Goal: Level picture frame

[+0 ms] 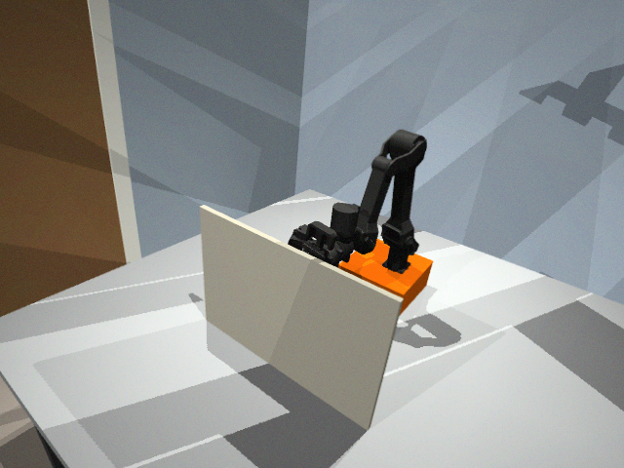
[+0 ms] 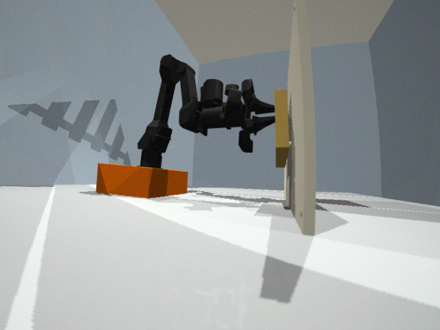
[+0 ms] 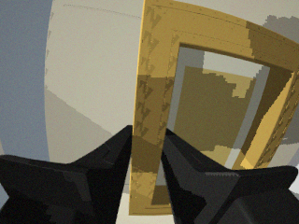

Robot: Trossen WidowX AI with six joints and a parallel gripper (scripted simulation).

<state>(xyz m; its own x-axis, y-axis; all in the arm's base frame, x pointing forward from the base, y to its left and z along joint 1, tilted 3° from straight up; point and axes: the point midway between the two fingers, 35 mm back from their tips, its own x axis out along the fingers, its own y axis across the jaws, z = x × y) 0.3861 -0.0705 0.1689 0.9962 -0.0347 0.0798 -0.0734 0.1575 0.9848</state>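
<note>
While the arm (image 1: 403, 193) (image 2: 165, 99) arches — level claw (image 2: 274, 113) (image 3: 146, 133) grips frame (image 2: 281, 124) (image 3: 156, 61).

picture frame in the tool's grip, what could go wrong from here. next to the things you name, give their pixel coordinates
The tool (image 2: 275, 114) (image 3: 146, 133) is shut on one side bar of the picture frame (image 2: 281, 120) (image 3: 156, 61), so lifting from that edge might twist it rather than raise it evenly.

The frame hangs very close to the upright board (image 2: 301, 124) (image 3: 89, 61), so a push inward could press or scrape it against the board.

The notched strip is hidden behind the frame, so a lift too high might unhook it.
</note>
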